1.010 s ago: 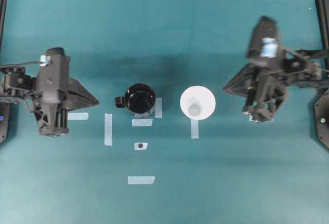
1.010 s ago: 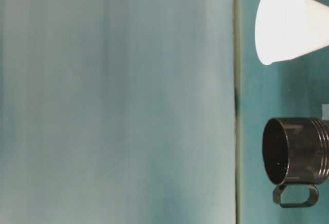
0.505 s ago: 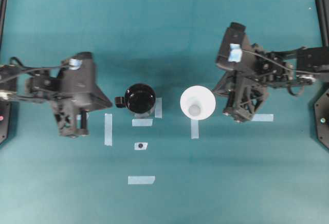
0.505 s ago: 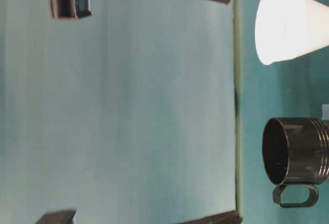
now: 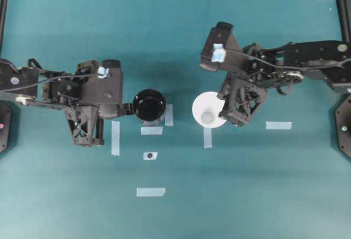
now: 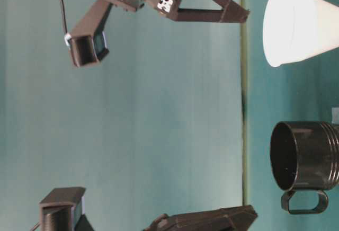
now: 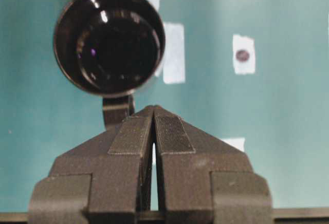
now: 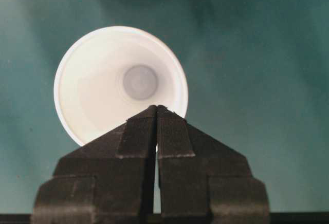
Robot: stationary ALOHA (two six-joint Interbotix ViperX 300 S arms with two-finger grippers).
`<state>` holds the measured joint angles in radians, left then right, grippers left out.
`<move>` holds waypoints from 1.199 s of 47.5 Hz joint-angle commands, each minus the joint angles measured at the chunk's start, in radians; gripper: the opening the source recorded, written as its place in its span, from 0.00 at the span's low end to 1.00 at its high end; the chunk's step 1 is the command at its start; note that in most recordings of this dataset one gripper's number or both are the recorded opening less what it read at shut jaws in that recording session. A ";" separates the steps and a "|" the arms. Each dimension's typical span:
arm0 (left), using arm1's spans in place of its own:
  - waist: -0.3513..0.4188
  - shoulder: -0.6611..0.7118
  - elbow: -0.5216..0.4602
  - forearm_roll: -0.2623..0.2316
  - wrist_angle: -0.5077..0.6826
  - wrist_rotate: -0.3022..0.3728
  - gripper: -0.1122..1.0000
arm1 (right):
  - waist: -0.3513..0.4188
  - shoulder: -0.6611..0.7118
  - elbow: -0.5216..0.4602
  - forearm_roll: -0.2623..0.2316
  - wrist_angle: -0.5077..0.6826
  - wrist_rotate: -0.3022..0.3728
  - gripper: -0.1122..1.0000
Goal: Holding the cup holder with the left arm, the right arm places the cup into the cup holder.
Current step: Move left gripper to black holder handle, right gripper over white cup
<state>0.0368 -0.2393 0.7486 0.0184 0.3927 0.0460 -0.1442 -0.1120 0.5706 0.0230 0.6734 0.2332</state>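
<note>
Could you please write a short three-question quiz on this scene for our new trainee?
1. True or false: the cup already sits inside the holder.
2. Which gripper has its tips nearest the holder's handle? A) left gripper B) right gripper
3. Fill in: in both wrist views the fingers are pressed ____, gripping nothing.

Key
1. False: both stand upright and apart on the table.
2. A: the left gripper's tips are at the handle; the right gripper's are at the cup's rim.
3. together
</note>
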 commanded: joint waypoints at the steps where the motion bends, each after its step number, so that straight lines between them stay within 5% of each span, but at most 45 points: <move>1: 0.000 0.005 -0.029 0.003 0.014 0.002 0.13 | -0.002 0.002 -0.038 0.000 0.015 0.000 0.13; 57: 0.048 0.080 -0.089 0.008 0.092 0.112 0.13 | 0.002 0.044 -0.080 0.000 0.049 -0.003 0.14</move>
<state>0.0874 -0.1519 0.6826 0.0215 0.4893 0.1549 -0.1457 -0.0430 0.5154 0.0230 0.7256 0.2332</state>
